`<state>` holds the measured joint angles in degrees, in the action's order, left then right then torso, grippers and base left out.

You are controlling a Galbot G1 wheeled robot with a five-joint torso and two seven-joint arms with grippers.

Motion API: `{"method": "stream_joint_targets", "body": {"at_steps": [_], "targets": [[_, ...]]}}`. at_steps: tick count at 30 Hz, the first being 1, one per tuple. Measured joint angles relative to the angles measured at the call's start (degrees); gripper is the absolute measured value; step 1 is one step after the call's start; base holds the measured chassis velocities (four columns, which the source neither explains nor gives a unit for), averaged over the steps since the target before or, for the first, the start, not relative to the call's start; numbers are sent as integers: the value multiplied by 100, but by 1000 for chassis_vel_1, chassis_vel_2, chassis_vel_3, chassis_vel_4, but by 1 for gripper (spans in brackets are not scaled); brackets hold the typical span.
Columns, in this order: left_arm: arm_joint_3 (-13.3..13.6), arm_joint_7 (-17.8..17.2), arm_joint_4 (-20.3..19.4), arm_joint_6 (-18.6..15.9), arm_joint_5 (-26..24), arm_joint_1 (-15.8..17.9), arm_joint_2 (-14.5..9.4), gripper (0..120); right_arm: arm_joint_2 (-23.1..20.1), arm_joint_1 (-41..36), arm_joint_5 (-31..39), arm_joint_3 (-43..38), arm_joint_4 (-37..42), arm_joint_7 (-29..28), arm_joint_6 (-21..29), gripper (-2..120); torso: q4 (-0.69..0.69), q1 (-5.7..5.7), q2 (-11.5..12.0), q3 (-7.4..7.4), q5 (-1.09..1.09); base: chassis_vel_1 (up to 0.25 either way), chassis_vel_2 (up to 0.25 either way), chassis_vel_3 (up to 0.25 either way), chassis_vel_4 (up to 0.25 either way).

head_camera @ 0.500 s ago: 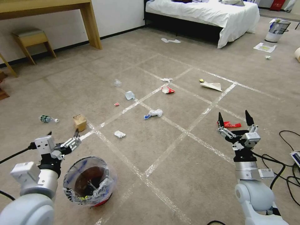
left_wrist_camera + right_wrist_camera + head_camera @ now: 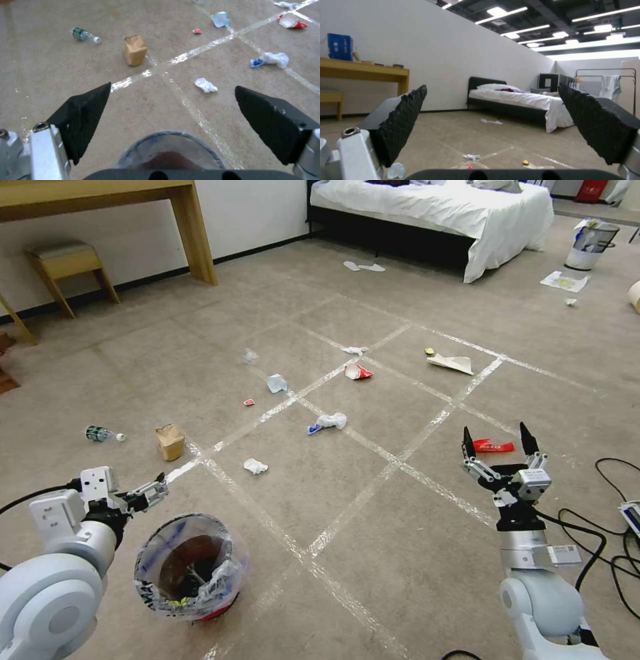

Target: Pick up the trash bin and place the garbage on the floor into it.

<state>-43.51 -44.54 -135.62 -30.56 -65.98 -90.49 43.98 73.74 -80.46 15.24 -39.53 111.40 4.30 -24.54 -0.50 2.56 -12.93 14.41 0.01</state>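
left gripper (image 2: 157,485) hanging above the floor (image 2: 373,553) just behind the trash bin (image 2: 190,567), fingers (image 2: 83,117) spread wide, gripping nothing; bin rim peeking in below the gripper in the left wrist view. bin standing upright on the carpet at near left, clear bag crinkling over its rim. right gripper (image 2: 497,440) hovering at near right, fingers (image 2: 400,125) also wide apart and empty, pointing toward the bed (image 2: 433,207), with a red packet (image 2: 493,446) lying just beyond its tips. garbage lying scattered ahead: brown carton (image 2: 171,441) and plastic bottle (image 2: 101,433) at left, white tissue (image 2: 255,466) near a tape crossing, blue cup (image 2: 277,383), another tissue (image 2: 331,421) farther out.
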Motion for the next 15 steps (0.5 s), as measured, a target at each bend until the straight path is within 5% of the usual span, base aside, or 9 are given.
{"method": "stream_joint_targets", "body": {"at_steps": [10, 15], "targets": [[-140, -610, -53, -397, -1578, 107, -475, 99, 13, -10, -12, 57, -10, 23, -3, 100, -1, 0, 0, 0, 0, 0, 0, 0, 0], [-261, -560, 455, -972, -2389, 245, -953, 99, 7, -38, -15, 54, 2, 30, -20, 100, -1, 0, 0, 0, 0, 0, 0, 0, 0]]}}
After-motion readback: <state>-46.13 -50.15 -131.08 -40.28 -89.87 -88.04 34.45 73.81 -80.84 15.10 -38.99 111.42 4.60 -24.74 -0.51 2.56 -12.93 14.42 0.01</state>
